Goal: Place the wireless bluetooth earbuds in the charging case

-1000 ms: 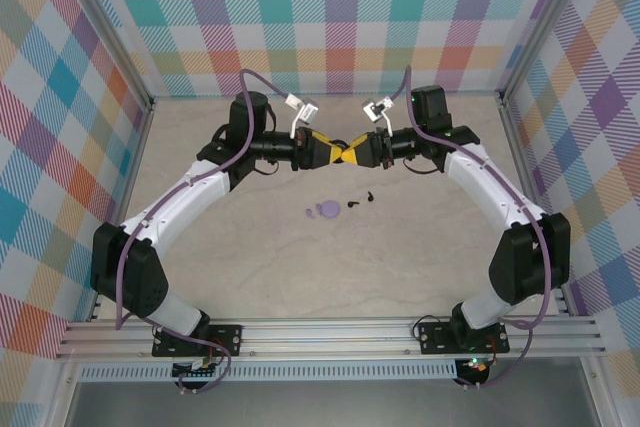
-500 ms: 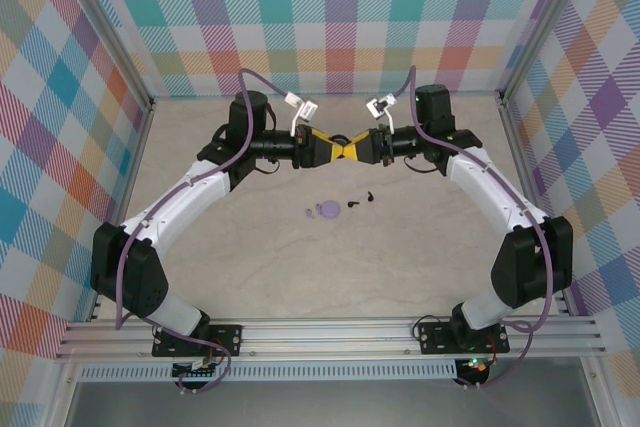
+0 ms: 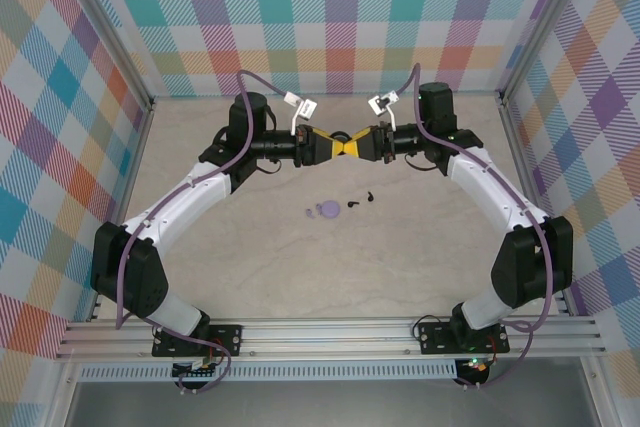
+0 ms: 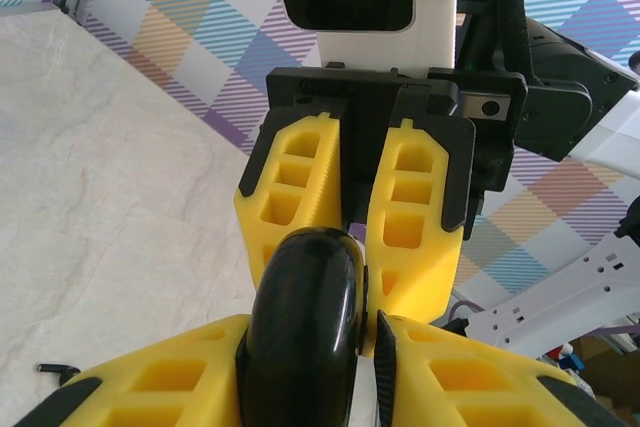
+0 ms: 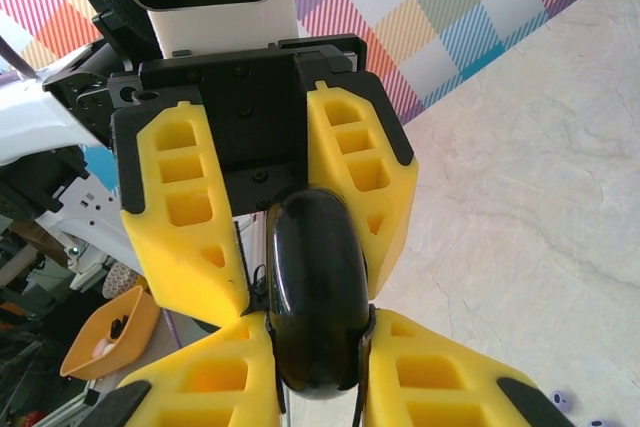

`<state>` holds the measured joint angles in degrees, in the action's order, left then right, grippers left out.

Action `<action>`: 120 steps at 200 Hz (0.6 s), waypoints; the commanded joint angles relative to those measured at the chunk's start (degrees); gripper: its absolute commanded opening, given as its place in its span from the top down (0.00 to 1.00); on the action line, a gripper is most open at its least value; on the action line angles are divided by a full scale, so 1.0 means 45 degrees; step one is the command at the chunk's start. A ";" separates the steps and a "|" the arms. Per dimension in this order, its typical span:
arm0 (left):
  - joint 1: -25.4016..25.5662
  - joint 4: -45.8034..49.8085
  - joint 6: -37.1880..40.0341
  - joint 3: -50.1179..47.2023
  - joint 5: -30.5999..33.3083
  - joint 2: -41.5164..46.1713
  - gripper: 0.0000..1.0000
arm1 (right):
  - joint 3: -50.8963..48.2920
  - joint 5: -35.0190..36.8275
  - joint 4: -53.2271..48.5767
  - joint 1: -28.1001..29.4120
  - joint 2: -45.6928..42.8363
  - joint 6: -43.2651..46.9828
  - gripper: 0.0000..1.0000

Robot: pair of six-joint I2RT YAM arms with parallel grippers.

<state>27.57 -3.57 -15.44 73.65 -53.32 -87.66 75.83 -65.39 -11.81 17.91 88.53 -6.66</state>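
Meeting tip to tip above the far middle of the table [image 3: 400, 267], the left gripper [image 3: 338, 147] and right gripper [image 3: 352, 146] are both around the same thing: a glossy black disc [image 4: 305, 327], held on edge by the right pair of yellow fingers. The right wrist view has the right fingers pressed to both of its faces. The left wrist view has the left fingers around it too, but the left grip is not yet closed.

Over the last second the joined grippers have barely moved in the top view, the disc staying between them. Nothing on the table has moved.

The lavender charging case [image 3: 326, 209] lies flat well nearer the arms, with a small lavender scrap [image 3: 307, 213] just to its left. 1 of the earbuds [image 3: 352, 205] sits just right of the case, and the other earbud [image 3: 369, 195] lies a little farther right.

My reading is that the insertion has not started. Both arms are taken up with the disc, and only the right gripper holds it so far.
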 commanded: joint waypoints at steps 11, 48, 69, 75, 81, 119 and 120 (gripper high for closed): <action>0.0140 -0.0601 -0.0273 -0.0098 -0.0192 0.0223 0.66 | -0.0094 -0.0086 0.0552 -0.0079 -0.0460 -0.0058 0.88; 0.0159 -0.0724 -0.0429 -0.0145 -0.0169 0.0222 0.68 | -0.0094 -0.0096 0.0784 -0.0075 -0.0474 -0.0233 0.88; 0.0158 -0.0799 -0.0518 -0.0174 -0.0144 0.0220 0.66 | -0.0093 -0.0041 0.0921 -0.0087 -0.0474 -0.0373 0.88; 0.0162 -0.0826 -0.0551 -0.0194 -0.0161 0.0204 0.66 | -0.0084 -0.0065 0.0952 -0.0075 -0.0474 -0.0397 0.88; 0.0145 -0.0846 -0.0553 -0.0175 -0.0183 0.0221 0.66 | -0.0084 -0.0113 0.0953 -0.0074 -0.0474 -0.0427 0.88; 0.0157 -0.0866 -0.0571 -0.0205 -0.0173 0.0221 0.64 | -0.0130 -0.0008 0.1031 -0.0074 -0.0514 -0.0474 0.88; 0.0159 -0.0866 -0.0572 -0.0209 -0.0178 0.0221 0.64 | -0.0122 -0.0005 0.1028 -0.0074 -0.0514 -0.0474 0.88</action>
<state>27.57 -6.17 -17.26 73.52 -53.25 -87.66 75.72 -65.45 -9.69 17.63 88.01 -8.43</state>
